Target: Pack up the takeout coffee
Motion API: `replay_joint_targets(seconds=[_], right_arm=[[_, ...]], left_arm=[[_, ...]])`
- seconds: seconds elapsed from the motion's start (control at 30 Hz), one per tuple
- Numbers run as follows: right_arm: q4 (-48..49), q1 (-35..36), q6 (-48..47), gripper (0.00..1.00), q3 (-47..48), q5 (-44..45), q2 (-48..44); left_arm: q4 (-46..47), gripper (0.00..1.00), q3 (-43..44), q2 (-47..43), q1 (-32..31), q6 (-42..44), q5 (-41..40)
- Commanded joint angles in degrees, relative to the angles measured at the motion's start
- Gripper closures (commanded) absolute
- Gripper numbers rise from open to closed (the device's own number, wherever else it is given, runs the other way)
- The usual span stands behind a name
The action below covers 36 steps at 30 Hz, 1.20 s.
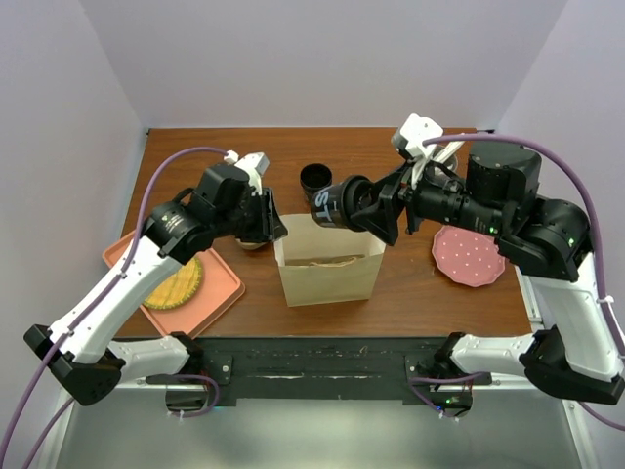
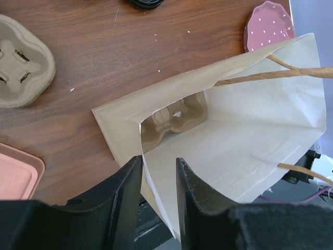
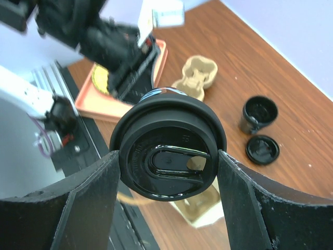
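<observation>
Both busy: right gripper (image 1: pixel 371 208) clamps the glossy, round-lidded takeout coffee (image 3: pixel 169 153); left gripper (image 2: pixel 158 174), narrowly parted, straddles the edge of the creased paper bag (image 2: pixel 250 130).

Paper bag (image 1: pixel 327 274) mouth open upward, but the takeout coffee (image 1: pixel 332 202) in the right gripper (image 3: pixel 167 172) hangs over its back-right rim. Left gripper (image 2: pixel 157 166) straddles the left wall, jaws parted. Pulp carrier (image 2: pixel 174 121) sits on the bag floor, twine handles (image 2: pixel 270 75) cross the opening. Lidless cup (image 1: pixel 314 179) just behind bag — bare wood between bag and pink plate (image 1: pixel 469 256).
</observation>
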Motion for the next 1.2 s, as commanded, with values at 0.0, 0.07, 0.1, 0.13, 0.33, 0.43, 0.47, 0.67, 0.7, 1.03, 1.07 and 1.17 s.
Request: replay_joint_targets(seconds=[0.0, 0.07, 0.1, 0.13, 0.33, 0.43, 0.47, 0.67, 0.7, 1.03, 1.07, 1.17], right_arm=[[-1.51, 0.41, -4.65, 0.46, -0.75, -0.33, -0.2], [-2.9, 0.24, -5.53, 0.46, 0.12, 0.02, 0.77], [-3.26, 0.32, -6.4, 0.46, 0.56, 0.11, 1.12], [-3.7, 0.32, -6.85, 0.46, 1.44, 0.11, 1.3], [-5.9, 0.32, -10.1, 0.46, 2.15, -0.5, 2.71], [-5.9, 0.32, -12.03, 0.46, 1.27, -0.42, 2.8], [-5.64, 0.32, -12.47, 0.46, 1.1, -0.24, 2.97], [-6.43, 0.5, -14.23, 0.47, 0.48, -0.06, 4.38], [-6.6, 0.85, -14.32, 0.47, -0.13, -0.15, 4.46], [-8.71, 11.04, -13.53, 0.48, -3.12, 10.03, 5.61], [-8.8, 12.7, -13.27, 0.48, -3.65, 13.09, 5.87], [-8.89, 16.13, -12.92, 0.48, -4.0, 16.1, 6.4]], left_arm=[[0.54, 0.61, -0.88, -1.78, -0.37, -2.27, 0.51], [0.29, 0.61, -1.06, -1.35, -0.28, -2.62, 0.68], [-0.24, 0.6, -0.97, -1.17, -0.37, -2.62, 0.77], [-0.33, 0.6, -0.97, -1.0, -0.28, -2.71, 0.95], [-0.16, 0.62, -1.94, -0.38, -0.28, -2.8, -0.02], [0.81, 0.65, -2.99, -0.12, -0.28, -2.53, -0.9], [1.07, 0.67, -3.17, -0.03, -0.2, -1.92, -1.16], [3.18, 0.87, -1.24, 2.78, -0.19, 2.82, -2.39], [3.53, 0.92, -1.06, 2.96, -0.19, 3.44, -2.22], [19.08, 1.0, -9.58, -5.99, -0.19, 11.08, 1.65], [20.48, 1.0, -10.28, -6.35, -0.28, 11.52, 2.17], [21.37, 1.0, -10.82, -7.41, -0.2, 13.63, 2.52]])
